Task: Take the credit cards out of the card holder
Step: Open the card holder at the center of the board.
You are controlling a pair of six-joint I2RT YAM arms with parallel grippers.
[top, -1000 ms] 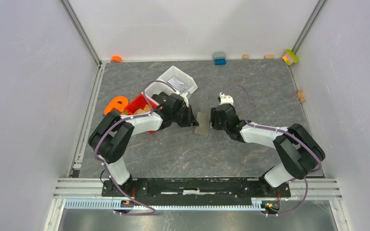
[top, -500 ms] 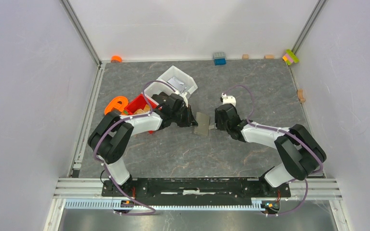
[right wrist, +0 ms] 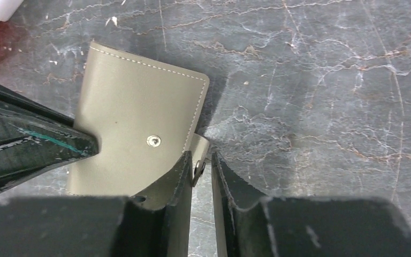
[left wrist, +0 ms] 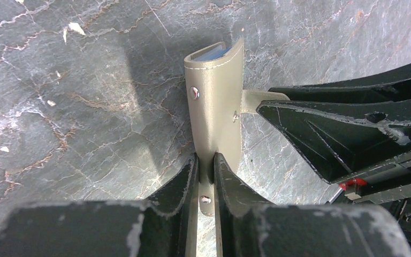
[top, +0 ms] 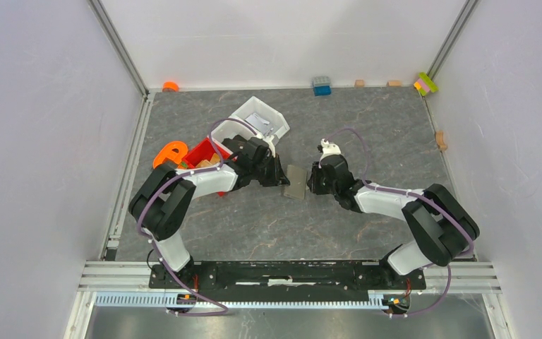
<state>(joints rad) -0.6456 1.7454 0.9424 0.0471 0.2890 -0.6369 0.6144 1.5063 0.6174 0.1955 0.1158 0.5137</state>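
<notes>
The taupe card holder [top: 296, 182] is held off the grey floor between both arms. My left gripper [top: 283, 176] is shut on one edge of its flap; in the left wrist view [left wrist: 206, 160] the flap fills the gap between the fingers. A pale blue credit card edge [left wrist: 214, 53] shows inside the holder's far end [left wrist: 214, 96]. My right gripper [top: 312, 181] is at the holder's right edge. In the right wrist view [right wrist: 199, 160] its jaws stand narrowly apart around the snap tab [right wrist: 200, 147], which lies against one finger. The holder's flap [right wrist: 134, 118] is closed.
A white bin [top: 261, 116] and a red bin [top: 203, 152] stand just behind the left arm, with an orange part [top: 169, 152] beside them. A blue block [top: 321, 86] and small blocks lie along the back wall and the right wall.
My right gripper drew back a little to the right, then came back to the holder's right edge, around the snap tab. My left gripper and the holder have hardly moved.
</notes>
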